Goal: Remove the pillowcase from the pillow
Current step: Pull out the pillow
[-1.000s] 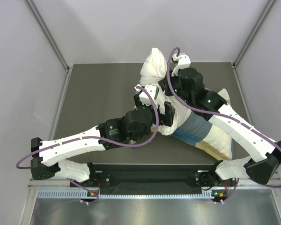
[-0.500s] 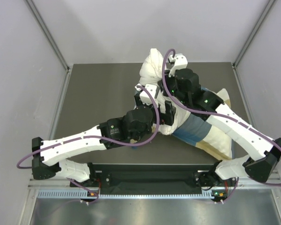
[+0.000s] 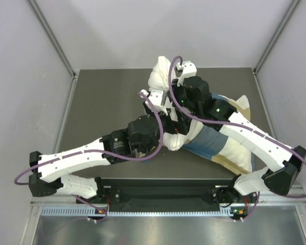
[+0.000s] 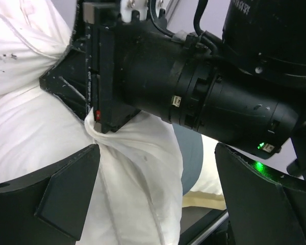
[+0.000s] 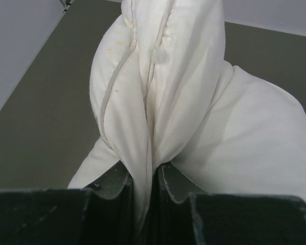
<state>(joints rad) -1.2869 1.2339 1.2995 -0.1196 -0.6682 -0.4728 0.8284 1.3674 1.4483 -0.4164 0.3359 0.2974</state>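
Note:
The white pillow (image 3: 160,76) lies bunched at the middle back of the table, its top end raised. Its near right end sits inside the checked pillowcase (image 3: 210,143), which shows blue and cream. My right gripper (image 3: 169,98) is shut on a fold of the pillow (image 5: 163,92), with the fabric pinched between its fingers (image 5: 117,189). My left gripper (image 4: 158,199) stands open astride the pillow (image 4: 127,189), one finger (image 4: 66,194) on each side, just below the right gripper (image 4: 104,76). The pillowcase (image 4: 191,153) shows behind the pillow there.
The dark grey table (image 3: 102,112) is boxed in by pale walls at the left, back and right. Both arms cross over the table's middle, close together, and their purple cables loop above the wrists.
My right gripper has barely moved and still holds the pinched pillow. My left arm has risen a little, still open. More of the pillowcase shows behind the right arm.

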